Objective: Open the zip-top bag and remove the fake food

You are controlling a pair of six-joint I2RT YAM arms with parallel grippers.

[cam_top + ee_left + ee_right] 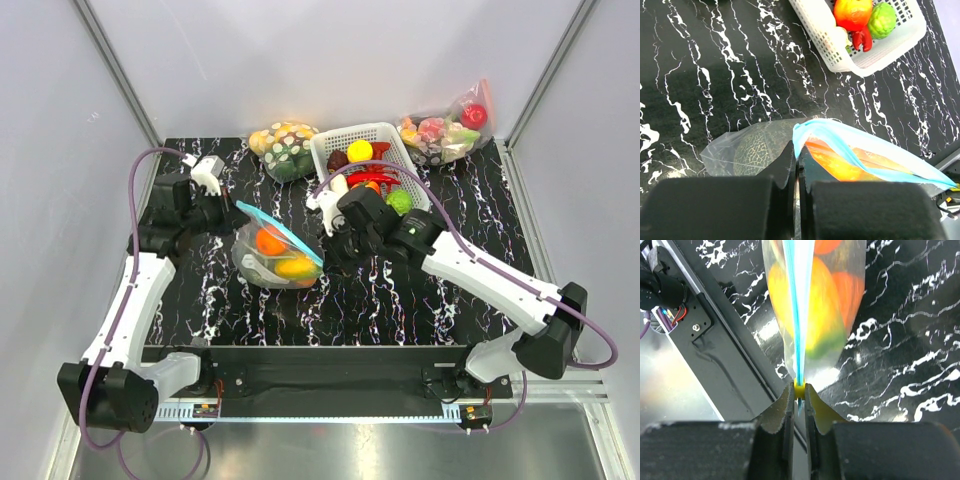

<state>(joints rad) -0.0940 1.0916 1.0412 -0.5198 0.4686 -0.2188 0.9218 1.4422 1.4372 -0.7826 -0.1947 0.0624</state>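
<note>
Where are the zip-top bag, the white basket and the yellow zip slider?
zip-top bag (pixel 256 262), top external view, on its clear lower-left side.
white basket (pixel 350 131), top external view, on its far rim.
yellow zip slider (pixel 799 390), right wrist view, on its visible middle.

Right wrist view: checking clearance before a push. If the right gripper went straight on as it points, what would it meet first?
The zip-top bag: the right gripper pinches its yellow slider, so going on would likely press straight into the bag and the fake food inside.
</note>
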